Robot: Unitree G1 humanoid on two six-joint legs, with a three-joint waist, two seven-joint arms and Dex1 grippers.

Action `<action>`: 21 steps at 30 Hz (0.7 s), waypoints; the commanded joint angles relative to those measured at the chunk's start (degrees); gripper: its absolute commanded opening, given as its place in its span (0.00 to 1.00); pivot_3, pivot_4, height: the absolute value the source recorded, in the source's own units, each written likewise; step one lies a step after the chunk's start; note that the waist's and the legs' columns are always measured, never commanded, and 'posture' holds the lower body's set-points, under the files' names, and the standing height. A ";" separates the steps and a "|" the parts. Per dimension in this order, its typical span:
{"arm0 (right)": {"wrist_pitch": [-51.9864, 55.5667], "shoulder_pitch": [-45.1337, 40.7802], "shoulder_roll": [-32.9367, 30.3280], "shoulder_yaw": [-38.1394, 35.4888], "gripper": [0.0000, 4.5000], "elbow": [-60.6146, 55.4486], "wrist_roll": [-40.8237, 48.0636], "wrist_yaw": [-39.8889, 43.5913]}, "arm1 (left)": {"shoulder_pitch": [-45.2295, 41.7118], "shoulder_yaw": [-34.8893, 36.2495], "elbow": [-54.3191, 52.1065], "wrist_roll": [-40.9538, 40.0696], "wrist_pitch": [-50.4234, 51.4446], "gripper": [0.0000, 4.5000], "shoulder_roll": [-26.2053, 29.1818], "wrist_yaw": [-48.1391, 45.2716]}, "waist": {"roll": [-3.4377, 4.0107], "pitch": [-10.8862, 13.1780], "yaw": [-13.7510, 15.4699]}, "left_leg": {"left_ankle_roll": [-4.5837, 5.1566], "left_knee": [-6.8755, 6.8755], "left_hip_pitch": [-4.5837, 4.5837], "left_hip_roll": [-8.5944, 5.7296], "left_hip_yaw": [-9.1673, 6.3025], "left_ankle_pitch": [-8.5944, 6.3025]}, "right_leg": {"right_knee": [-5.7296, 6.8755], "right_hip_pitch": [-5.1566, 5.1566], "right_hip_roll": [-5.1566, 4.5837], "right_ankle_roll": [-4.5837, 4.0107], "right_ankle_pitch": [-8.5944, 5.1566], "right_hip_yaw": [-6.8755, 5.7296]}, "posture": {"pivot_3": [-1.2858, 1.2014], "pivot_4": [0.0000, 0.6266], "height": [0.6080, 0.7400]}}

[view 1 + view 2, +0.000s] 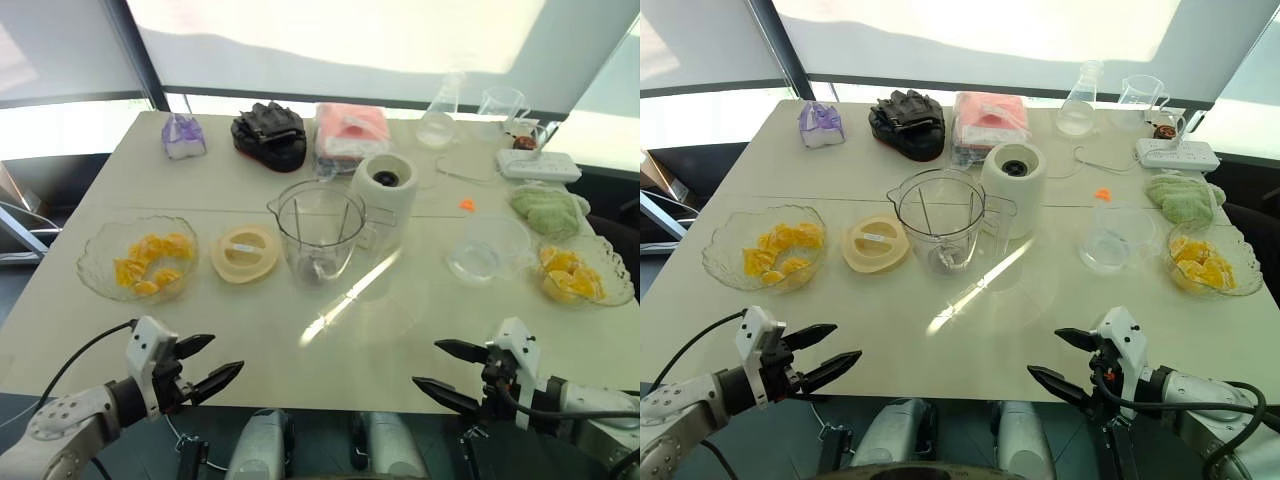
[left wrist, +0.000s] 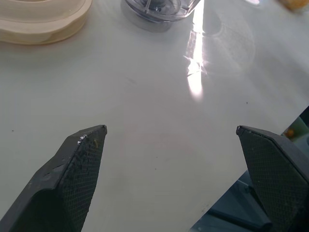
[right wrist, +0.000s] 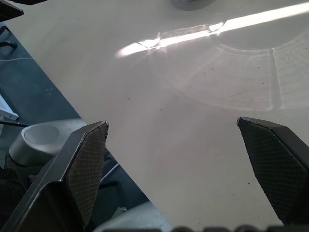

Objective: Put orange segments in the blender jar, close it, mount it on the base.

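Note:
The clear blender jar [image 1: 320,232] stands upright and lidless at the table's middle, its blade visible at the bottom. Right behind it is the white base [image 1: 385,191] with its black socket. A cream round lid [image 1: 244,252] lies left of the jar. Orange segments fill a glass bowl [image 1: 150,262] at the left and another glass bowl [image 1: 572,274] at the right. My left gripper [image 1: 213,362] hovers open over the near left edge, holding nothing. My right gripper [image 1: 440,370] hovers open over the near right edge, also holding nothing.
An empty clear glass bowl [image 1: 487,248] sits right of the base, with a pale green cloth [image 1: 547,209] behind it. Along the far edge are a purple packet [image 1: 184,137], a black glove bundle [image 1: 269,133], a pink pack [image 1: 350,131], a conical flask [image 1: 441,113], a glass jug [image 1: 502,105] and a power strip [image 1: 538,164].

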 commanded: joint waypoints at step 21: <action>-0.70 -2.88 -0.15 -0.51 1.00 0.95 -1.14 -0.44 | -3.36 -1.50 -1.72 0.44 0.01 1.00 -0.48 3.64 | 0.00 0.00 0.00 | 0.01 0.00 0.00 0.00 0.00 0.00 | 0.01 0.09 0.01 -0.02 0.01 0.00 | 0.52 0.24 1.00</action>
